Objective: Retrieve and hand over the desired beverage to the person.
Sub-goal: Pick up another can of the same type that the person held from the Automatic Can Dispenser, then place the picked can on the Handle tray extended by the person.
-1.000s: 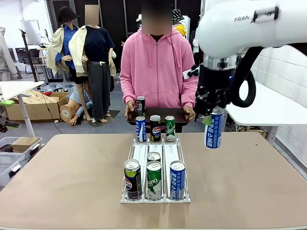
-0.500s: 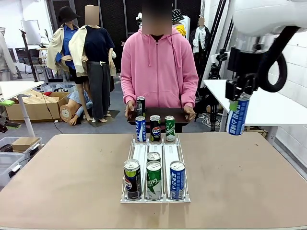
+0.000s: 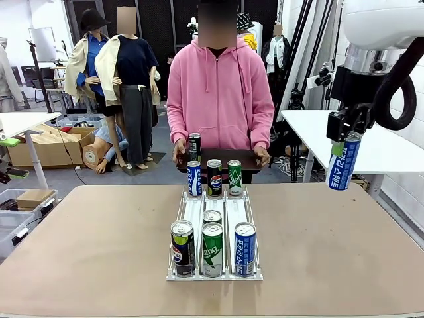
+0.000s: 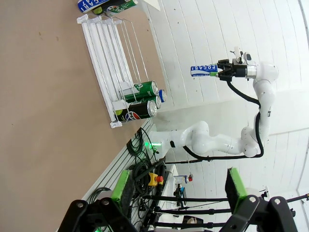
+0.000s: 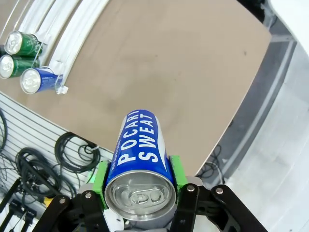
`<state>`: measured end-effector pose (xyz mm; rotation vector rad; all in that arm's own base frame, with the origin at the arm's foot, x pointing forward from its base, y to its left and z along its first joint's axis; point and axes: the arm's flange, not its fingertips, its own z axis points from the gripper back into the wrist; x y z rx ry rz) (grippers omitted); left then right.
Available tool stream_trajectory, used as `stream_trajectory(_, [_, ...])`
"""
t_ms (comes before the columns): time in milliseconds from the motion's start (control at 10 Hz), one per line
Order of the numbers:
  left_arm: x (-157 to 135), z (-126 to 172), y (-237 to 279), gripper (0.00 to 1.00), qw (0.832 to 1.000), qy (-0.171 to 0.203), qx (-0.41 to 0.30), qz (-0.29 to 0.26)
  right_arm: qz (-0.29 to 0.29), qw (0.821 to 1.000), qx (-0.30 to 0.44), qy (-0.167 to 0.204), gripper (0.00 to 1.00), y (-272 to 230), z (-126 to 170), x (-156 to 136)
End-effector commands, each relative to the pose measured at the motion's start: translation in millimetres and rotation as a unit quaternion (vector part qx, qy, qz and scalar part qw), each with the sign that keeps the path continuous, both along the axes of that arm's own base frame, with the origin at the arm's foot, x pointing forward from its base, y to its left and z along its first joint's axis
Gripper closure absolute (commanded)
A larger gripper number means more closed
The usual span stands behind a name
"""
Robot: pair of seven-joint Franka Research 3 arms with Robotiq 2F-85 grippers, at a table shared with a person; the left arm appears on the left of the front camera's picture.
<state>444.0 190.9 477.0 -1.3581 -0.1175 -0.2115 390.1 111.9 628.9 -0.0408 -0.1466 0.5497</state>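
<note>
Bare table point(image 3: 344, 245) lies open right of the can rack point(image 3: 214, 228); 3 cans point(image 3: 214, 177) line its far end.

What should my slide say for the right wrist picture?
Right gripper holding a blue Pocari Sweat can above the table.

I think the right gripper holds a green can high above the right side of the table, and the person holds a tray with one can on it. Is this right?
Not quite: the can in the right gripper is blue, not green, as the right wrist view shows. It is held high at the table's right side, and the person holds a tray with one can on it.
</note>
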Motion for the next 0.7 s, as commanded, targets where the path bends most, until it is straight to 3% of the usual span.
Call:
stream_trajectory(0, [-4.2, 0.4, -2.7, 0.00, 1.000, -0.002, 0.006, 0.006, -0.001, 1.000, 0.000, -0.004, 0.81, 3.0, 4.4, 1.7])
stream_trajectory(600, [-4.2, 0.4, -2.7, 0.00, 1.000, -0.002, 0.006, 0.006, -0.001, 1.000, 0.000, -0.004, 0.81, 3.0, 4.4, 1.7])
